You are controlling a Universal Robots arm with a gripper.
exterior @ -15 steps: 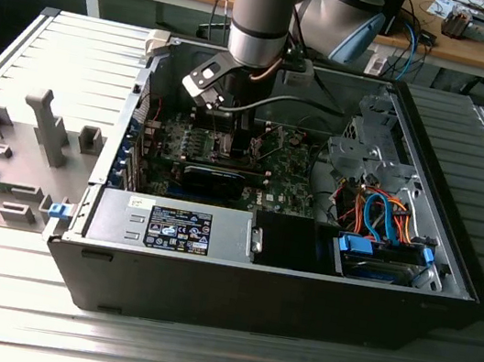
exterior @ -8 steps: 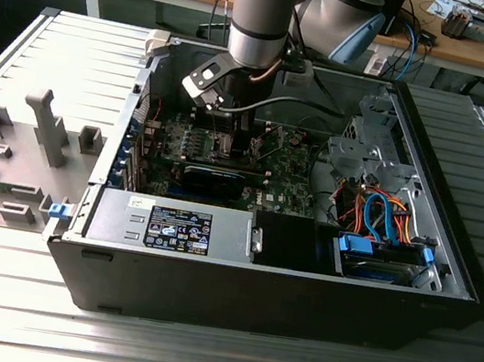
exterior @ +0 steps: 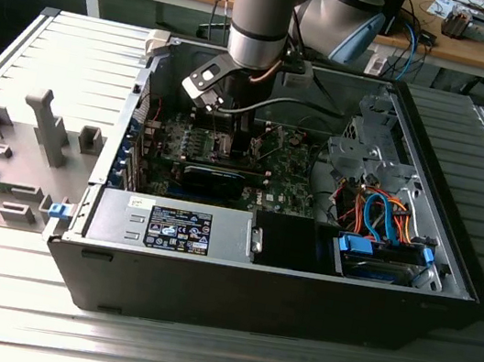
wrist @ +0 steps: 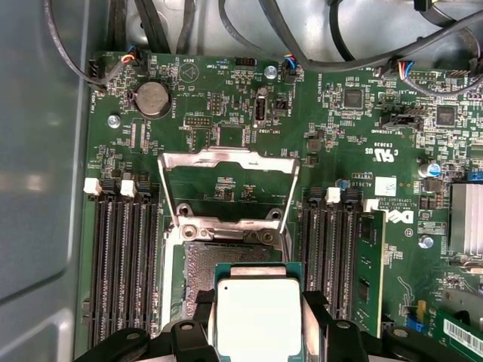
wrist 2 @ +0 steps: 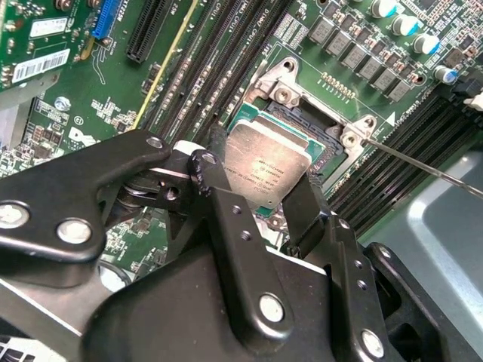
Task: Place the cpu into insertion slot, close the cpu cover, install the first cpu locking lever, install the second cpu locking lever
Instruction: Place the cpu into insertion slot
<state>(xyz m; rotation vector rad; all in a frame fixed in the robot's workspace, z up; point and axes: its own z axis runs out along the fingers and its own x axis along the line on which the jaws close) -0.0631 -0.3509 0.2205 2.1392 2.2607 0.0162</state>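
My gripper (wrist 2: 260, 179) is shut on the cpu (wrist 2: 266, 167), a flat square chip with a dull silver top and a green rim, held by two opposite edges. It hangs just above the open insertion slot (wrist: 226, 260), overlapping part of the slot in both wrist views. The cpu cover (wrist: 226, 156), a silvery frame with a cut-out centre, lies flipped open beyond the slot. A thin wire lever (wrist 2: 423, 164) sticks out beside the slot. In the first wrist view the cpu (wrist: 260, 317) sits between the black fingers (wrist: 198, 311). In the exterior view the gripper (exterior: 231, 137) is deep inside the computer case (exterior: 252, 285).
Black memory slots (wrist: 124, 264) flank the slot on both sides. A black expansion card (exterior: 214, 179), a power supply (exterior: 170, 225) and a drive cage with orange and blue cables (exterior: 384, 219) fill the case. A grey fixture tray (exterior: 25, 145) lies at the exterior view's left.
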